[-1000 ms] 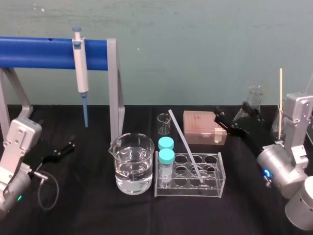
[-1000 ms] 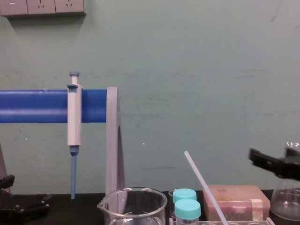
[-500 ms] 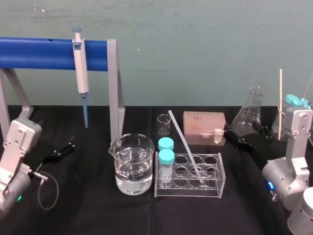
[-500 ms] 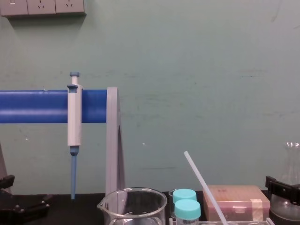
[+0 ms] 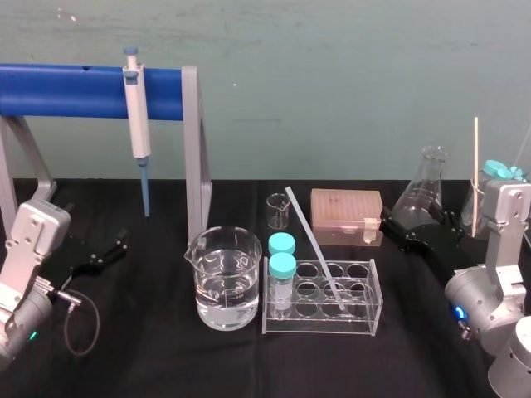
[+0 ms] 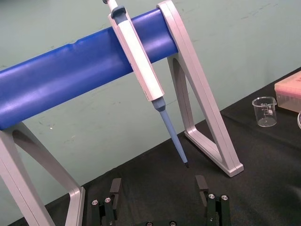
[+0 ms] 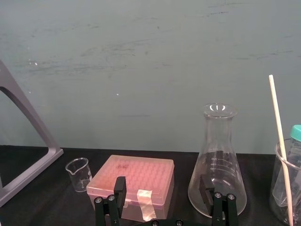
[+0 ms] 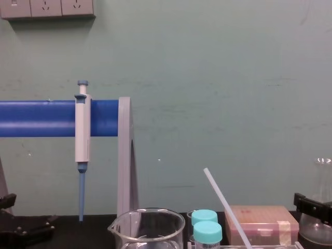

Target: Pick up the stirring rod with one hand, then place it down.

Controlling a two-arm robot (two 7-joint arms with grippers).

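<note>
Lower end of stirring rod [image 8: 226, 207] cut off by chest view's bottom edge. Seen from head view leaning in clear test tube rack [image 5: 322, 308], foot in a right-hand hole, top tilted toward small beaker [image 5: 278, 211]. Two teal-capped tubes [image 5: 282, 265] in rack, water beaker [image 5: 222, 278] beside. Pink tip box [image 5: 346, 214] near right gripper [image 5: 397, 232]: jaws wide apart, empty, apart from rod. Left gripper [image 5: 106, 250] parked far left, jaws apart, empty.
</note>
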